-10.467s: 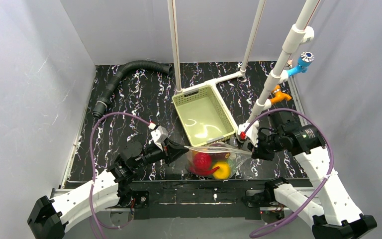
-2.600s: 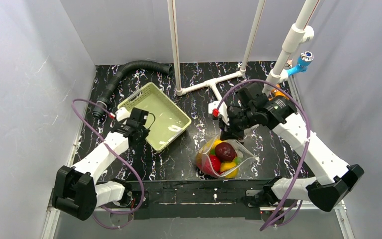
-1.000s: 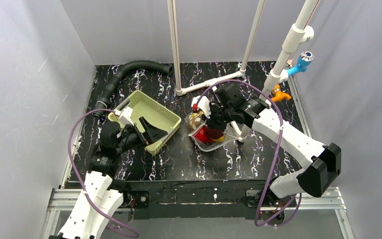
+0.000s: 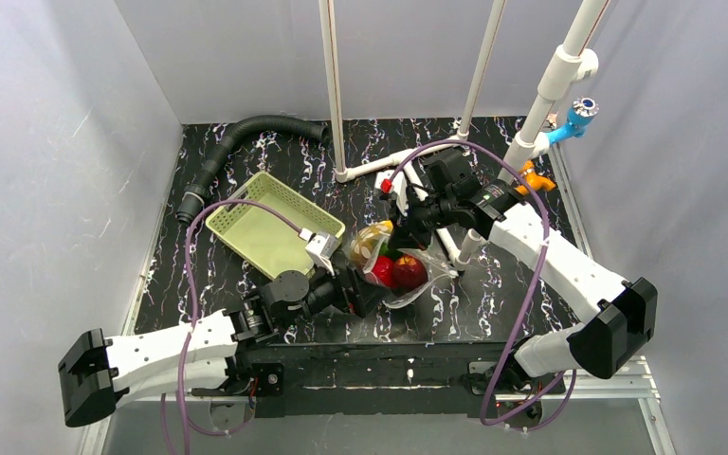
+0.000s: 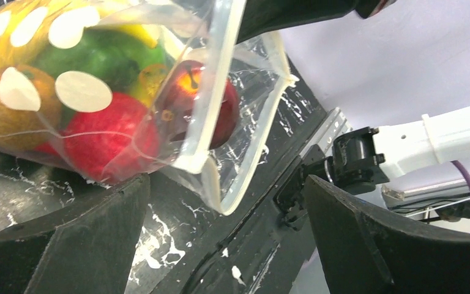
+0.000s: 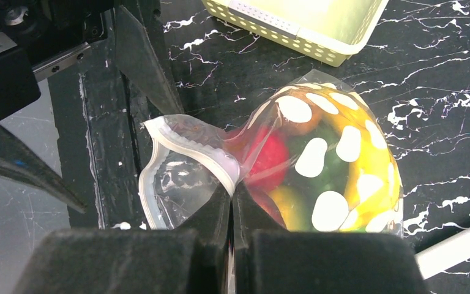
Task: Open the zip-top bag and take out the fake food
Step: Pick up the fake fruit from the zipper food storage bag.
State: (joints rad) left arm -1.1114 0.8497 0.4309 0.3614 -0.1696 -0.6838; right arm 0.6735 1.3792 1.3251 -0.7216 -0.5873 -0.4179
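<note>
The clear, white-dotted zip-top bag [image 6: 318,141] is pinched at its opened rim by the right fingers [image 6: 217,215], apparently above the table [image 4: 275,161]. The glossy plastic fruits [image 5: 107,141] inside are not yet removed, and the left fingers [image 5: 67,245] are spread wide.

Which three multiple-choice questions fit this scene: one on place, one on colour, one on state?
1. Where is the zip-top bag relative to the basket? A inside it; B outside, to its right in the top view; C under it.
2. The basket's colour? A pale green; B blue; C orange.
3. The right pincer is: A open, empty; B shut on the bag; C shut on the basket.
1 B: it sits past the basket's rim. 2 A: its slotted walls show it. 3 B: its jaws pinch the plastic.
</note>
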